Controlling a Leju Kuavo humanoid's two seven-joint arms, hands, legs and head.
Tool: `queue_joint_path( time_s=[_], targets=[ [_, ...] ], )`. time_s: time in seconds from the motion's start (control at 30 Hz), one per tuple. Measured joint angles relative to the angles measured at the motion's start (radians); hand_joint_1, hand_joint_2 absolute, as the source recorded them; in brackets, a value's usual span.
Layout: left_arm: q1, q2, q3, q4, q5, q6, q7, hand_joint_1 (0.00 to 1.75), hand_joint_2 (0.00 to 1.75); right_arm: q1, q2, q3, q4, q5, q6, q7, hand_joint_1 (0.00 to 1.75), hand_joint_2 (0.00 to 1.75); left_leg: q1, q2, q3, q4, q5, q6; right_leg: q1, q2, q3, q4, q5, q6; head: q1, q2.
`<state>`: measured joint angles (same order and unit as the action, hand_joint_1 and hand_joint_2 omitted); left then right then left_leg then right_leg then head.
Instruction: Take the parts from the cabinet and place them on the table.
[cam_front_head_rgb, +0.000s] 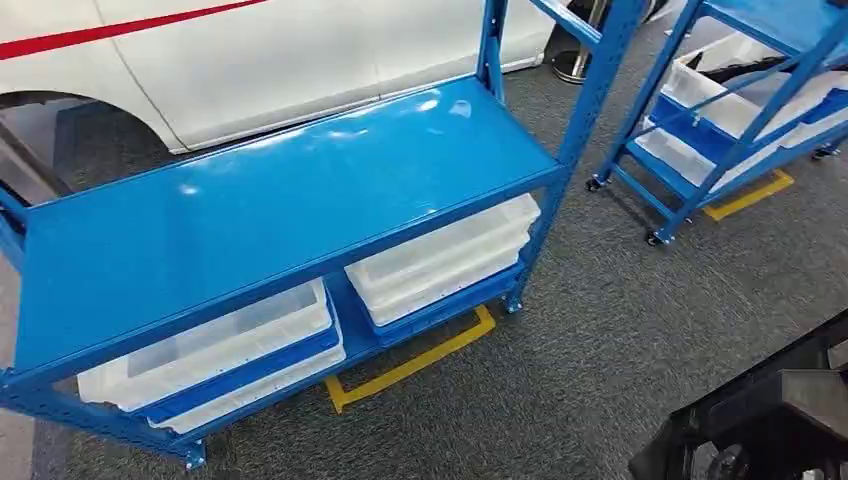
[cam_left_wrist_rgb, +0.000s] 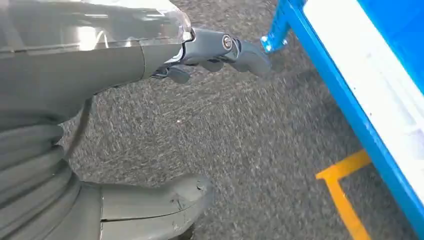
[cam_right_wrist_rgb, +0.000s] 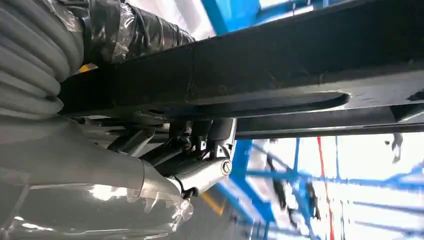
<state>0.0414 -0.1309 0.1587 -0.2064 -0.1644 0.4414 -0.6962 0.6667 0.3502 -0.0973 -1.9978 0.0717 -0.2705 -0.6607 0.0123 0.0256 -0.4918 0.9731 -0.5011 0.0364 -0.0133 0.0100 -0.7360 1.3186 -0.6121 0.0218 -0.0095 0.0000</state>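
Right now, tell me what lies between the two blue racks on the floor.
In the head view, bare grey carpet separates the near rack from the far rack; yellow floor tape shows at both racks' feet.

No readable text, labels, brands or numbers anywhere I look. The only markings are wordless: a red stripe (cam_front_head_rgb: 120, 30) painted along the white glossy car body panel (cam_front_head_rgb: 300, 60) behind the rack, and yellow tape corner marks (cam_front_head_rgb: 415, 362) on the grey carpet floor (cam_front_head_rgb: 620, 330) by the feet of the blue metal shelf rack (cam_front_head_rgb: 280, 200); another yellow mark (cam_front_head_rgb: 748, 196) lies under the second blue rack (cam_front_head_rgb: 740, 110). From my left wrist I see one such yellow corner (cam_left_wrist_rgb: 340, 185) too, no lettering on it. White plastic bins (cam_front_head_rgb: 440, 260) carry no legible tags.
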Motion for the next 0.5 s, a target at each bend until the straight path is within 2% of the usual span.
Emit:
queue_joint_path(
  time_s=[0.03, 0.07, 0.1, 0.13, 0.17, 0.2, 0.23, 0.3, 0.33, 0.37, 0.4, 0.43, 0.47, 0.5],
  targets=[
    [0.0, -0.001, 0.001, 0.0, 0.0, 0.0, 0.0, 0.0, 1.75, 0.0, 0.0, -0.004, 0.0, 0.0, 0.0, 0.0, 1.75, 1.75, 0.0, 0.015, 0.0, 0.0, -0.001, -0.002, -0.004, -0.002, -0.012, 0.027, 0.001, 0.004, 0.0, 0.0],
    [-0.001, -0.003, 0.001, 0.0, 0.0, 0.0, 0.0, 0.0, 1.75, 0.0, 0.0, -0.006, 0.001, 0.0, 0.0, 0.0, 1.75, 1.75, 0.001, 0.028, 0.001, 0.0, -0.004, -0.006, -0.009, -0.006, 0.004, 0.0, 0.027, 0.009, 0.0, 0.0],
    [-0.001, -0.004, 0.001, 0.0, 0.0, 0.0, 0.0, 0.0, 1.75, 0.001, 0.0, -0.011, 0.001, 0.0, 0.0, 0.0, 1.75, 1.75, 0.001, 0.04, 0.005, 0.001, -0.007, -0.009, -0.012, -0.013, 0.043, -0.066, 0.066, 0.012, 0.0, 0.0],
    [-0.001, -0.006, 0.002, 0.0, 0.0, 0.0, 0.0, 0.0, 1.75, 0.001, 0.0, -0.013, 0.001, 0.0, 0.0, 0.0, 1.75, 1.75, 0.003, 0.053, 0.01, 0.004, -0.013, -0.015, -0.014, -0.03, 0.104, -0.172, 0.112, 0.013, 0.0, 0.0],
    [-0.002, -0.006, 0.002, 0.0, 0.0, 0.0, 0.0, 0.0, 1.75, 0.0, 0.0, -0.014, 0.001, 0.0, 0.0, 0.0, 1.75, 1.75, 0.002, 0.064, 0.016, 0.011, -0.02, -0.022, -0.015, -0.067, 0.154, -0.266, 0.128, 0.012, 0.0, 0.0],
    [-0.002, -0.006, 0.003, 0.0, 0.0, 0.0, 0.0, 0.0, 1.75, -0.001, 0.0, -0.014, 0.003, 0.0, 0.0, 0.0, 1.75, 1.75, -0.005, 0.07, 0.011, 0.014, -0.025, -0.029, -0.003, -0.081, 0.157, -0.264, 0.117, 0.001, 0.0, 0.0],
    [-0.004, -0.006, 0.004, 0.0, 0.0, 0.0, 0.0, 0.0, 1.75, 0.001, 0.0, -0.014, 0.003, 0.0, 0.0, -0.002, 1.75, 1.75, -0.006, 0.076, 0.014, 0.018, -0.03, -0.036, -0.005, -0.065, 0.155, -0.268, 0.121, -0.011, -0.001, 0.0],
    [-0.009, -0.007, 0.007, 0.0, 0.0, 0.0, 0.0, 0.0, 1.75, 0.002, 0.0, -0.02, 0.004, 0.001, 0.0, -0.002, 1.75, 1.75, -0.005, 0.09, 0.024, 0.014, -0.029, -0.044, 0.002, -0.049, 0.149, -0.266, 0.119, -0.022, -0.001, 0.0],
    [-0.011, -0.007, 0.008, 0.0, -0.002, -0.001, 0.0, 0.0, 1.75, 0.002, 0.001, -0.021, 0.005, 0.005, 0.0, -0.003, 1.75, 1.75, -0.004, 0.1, 0.027, 0.014, -0.031, -0.05, -0.003, -0.037, 0.147, -0.271, 0.122, -0.031, 0.0, 0.0],
    [-0.012, -0.008, 0.008, 0.0, -0.007, -0.004, 0.001, 0.0, 1.75, 0.003, 0.002, -0.022, 0.005, 0.017, 0.006, -0.006, 1.75, 1.75, 0.002, 0.069, 0.023, 0.022, -0.045, -0.057, -0.008, -0.03, 0.15, -0.277, 0.127, -0.04, -0.001, 0.0],
    [-0.012, -0.008, 0.008, 0.0, -0.01, -0.008, 0.004, 0.0, 1.75, 0.003, 0.003, -0.022, 0.005, 0.034, 0.018, -0.015, 1.75, 1.75, 0.003, 0.018, 0.009, 0.06, -0.079, -0.059, -0.009, -0.022, 0.149, -0.278, 0.13, -0.045, -0.001, 0.0],
    [-0.012, -0.008, 0.01, 0.0, -0.013, -0.014, 0.012, 0.0, 1.75, 0.0, 0.003, -0.023, 0.005, 0.049, 0.036, -0.024, 1.75, 1.75, 0.003, -0.005, -0.022, 0.128, -0.12, -0.059, -0.009, -0.014, 0.145, -0.278, 0.132, -0.049, -0.001, 0.0],
    [-0.011, -0.008, 0.012, 0.0, -0.016, -0.02, 0.018, 0.0, 1.75, -0.002, 0.003, -0.023, 0.005, 0.065, 0.052, -0.028, 1.75, 1.75, 0.003, -0.016, -0.064, 0.217, -0.163, -0.06, -0.006, -0.001, 0.142, -0.277, 0.133, -0.052, -0.001, 0.0],
    [-0.01, -0.008, 0.015, 0.0, -0.016, -0.029, 0.019, 0.0, 1.75, -0.003, 0.003, -0.023, 0.005, 0.076, 0.053, -0.031, 1.75, 1.75, 0.003, -0.019, -0.104, 0.298, -0.19, -0.06, -0.003, 0.011, 0.14, -0.277, 0.134, -0.054, -0.001, 0.0]
  ],
)
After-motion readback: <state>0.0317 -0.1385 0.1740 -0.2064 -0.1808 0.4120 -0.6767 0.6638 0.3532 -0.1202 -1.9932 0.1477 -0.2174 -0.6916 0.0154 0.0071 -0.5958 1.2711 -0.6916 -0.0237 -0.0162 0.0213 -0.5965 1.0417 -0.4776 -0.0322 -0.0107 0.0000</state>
